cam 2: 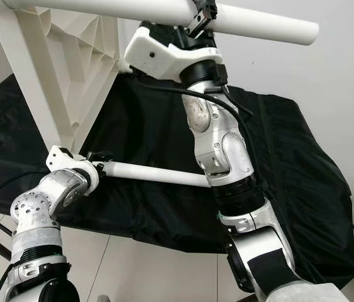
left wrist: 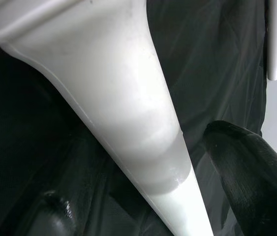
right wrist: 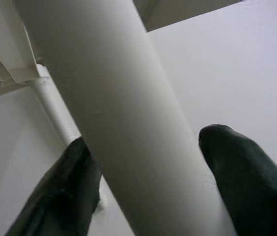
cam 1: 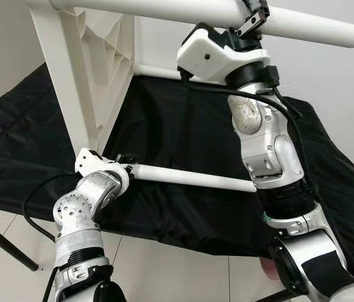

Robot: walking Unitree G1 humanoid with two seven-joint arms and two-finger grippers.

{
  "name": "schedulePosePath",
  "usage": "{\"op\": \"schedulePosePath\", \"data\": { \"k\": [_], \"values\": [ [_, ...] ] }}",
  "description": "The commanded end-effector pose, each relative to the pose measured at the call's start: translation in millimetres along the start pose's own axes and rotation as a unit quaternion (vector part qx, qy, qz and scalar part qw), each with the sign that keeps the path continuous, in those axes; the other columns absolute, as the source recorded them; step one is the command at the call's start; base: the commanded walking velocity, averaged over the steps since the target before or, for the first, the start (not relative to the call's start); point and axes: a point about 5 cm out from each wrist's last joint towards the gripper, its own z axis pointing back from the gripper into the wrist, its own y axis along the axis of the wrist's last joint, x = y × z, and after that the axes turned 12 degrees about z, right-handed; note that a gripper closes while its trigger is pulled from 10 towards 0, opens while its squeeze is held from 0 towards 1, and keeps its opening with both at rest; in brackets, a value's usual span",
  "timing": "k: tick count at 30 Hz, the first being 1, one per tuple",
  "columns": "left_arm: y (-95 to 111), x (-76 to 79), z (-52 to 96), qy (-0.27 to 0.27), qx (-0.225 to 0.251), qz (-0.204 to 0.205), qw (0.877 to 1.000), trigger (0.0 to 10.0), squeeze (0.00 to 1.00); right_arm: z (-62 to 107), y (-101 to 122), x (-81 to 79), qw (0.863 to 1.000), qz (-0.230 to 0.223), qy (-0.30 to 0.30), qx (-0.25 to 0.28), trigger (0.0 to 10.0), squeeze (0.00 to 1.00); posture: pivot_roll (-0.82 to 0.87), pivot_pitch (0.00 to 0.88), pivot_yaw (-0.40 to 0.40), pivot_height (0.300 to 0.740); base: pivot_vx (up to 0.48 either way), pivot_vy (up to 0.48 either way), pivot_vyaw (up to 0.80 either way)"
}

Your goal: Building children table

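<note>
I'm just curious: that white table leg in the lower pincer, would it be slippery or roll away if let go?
Probably both. The white leg looks smooth and round, so it could slide in the left pincer but not roll away, as it's joined to the table. It stays straight held by one end, so likely stiff and light.

A bare indoor room is showing here — plain white walls (cam 1: 346, 75) and a pale tiled floor (cam 1: 164, 264). A black cloth (cam 1: 183, 126) is draping a low surface — more test space than lived-in home.

Black cloth (cam 1: 183, 126) draped over a surface, white table frame (cam 1: 95, 69) standing on it
</note>
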Motion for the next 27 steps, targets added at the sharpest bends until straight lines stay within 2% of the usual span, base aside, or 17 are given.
{"op": "schedulePosePath", "data": {
  "k": [1,4,7,14,16,17,19,22,23,26,27],
  "values": [
    [-19.3,33.7,1.9,-0.059,-0.028,0.004,0.998,10.0,0.00,0.7,-6.5,-0.5,1.000,0.001,0.019,-0.014,0.0,0.00,-0.04,0.000,-0.023,0.740,0.000,0.000,0.00],
    [-21.5,32.6,-0.6,-0.058,-0.033,0.007,0.998,10.0,0.00,4.3,-10.9,-0.6,0.999,0.004,0.039,-0.026,0.0,0.00,-0.05,0.000,-0.023,0.740,0.000,0.000,0.00],
    [-23.4,33.4,-2.9,-0.061,-0.037,0.011,0.997,10.0,0.00,5.8,-13.0,3.7,0.999,-0.001,0.035,-0.031,0.0,0.00,-0.05,0.000,-0.023,0.740,0.000,0.000,0.00],
    [-27.2,40.5,-8.2,-0.071,-0.047,0.025,0.996,10.0,0.00,7.5,-15.7,8.9,0.997,-0.048,0.027,-0.059,0.0,0.00,-0.06,0.000,-0.025,0.740,0.000,0.000,0.00],
    [-32.0,46.4,-10.4,-0.078,-0.056,0.027,0.995,10.0,0.00,12.0,-23.3,16.2,0.990,-0.097,0.000,-0.099,0.0,0.00,-0.07,0.000,-0.023,0.740,0.000,0.000,0.00],
    [-32.0,46.4,-10.4,-0.078,-0.056,0.027,0.995,10.0,0.00,12.0,-23.3,16.2,0.990,-0.097,0.000,-0.099,0.0,0.00,-0.07,0.000,-0.023,0.740,0.000,0.000,0.00],
    [-36.4,46.6,-11.8,-0.076,-0.063,0.028,0.995,10.0,0.00,16.3,-32.4,23.6,0.982,-0.132,-0.023,-0.134,0.0,0.00,-0.07,0.000,-0.024,0.740,0.000,0.000,0.00],
    [-37.8,45.7,-12.3,-0.074,-0.066,0.028,0.995,10.0,0.00,17.6,-35.5,26.9,0.979,-0.142,-0.031,-0.143,0.0,0.00,-0.07,0.000,-0.022,0.740,0.000,0.000,0.00],
    [-39.8,44.2,-13.6,-0.071,-0.069,0.032,0.995,10.0,0.00,19.3,-42.6,33.4,0.973,-0.158,-0.046,-0.162,0.0,0.00,-0.08,0.000,-0.018,0.740,0.000,0.000,0.00],
    [-43.4,43.0,-14.9,-0.068,-0.075,0.033,0.994,10.0,0.00,20.9,-49.6,39.8,0.968,-0.168,-0.059,-0.178,0.0,0.00,-0.09,0.000,-0.012,0.740,0.000,0.000,0.00],
    [-51.0,41.2,-17.2,-0.062,-0.089,0.032,0.994,10.0,0.00,24.6,-62.0,48.3,0.959,-0.179,-0.075,-0.207,0.0,0.00,-0.10,0.000,-0.009,0.740,0.000,0.000,0.00]
  ]
}}
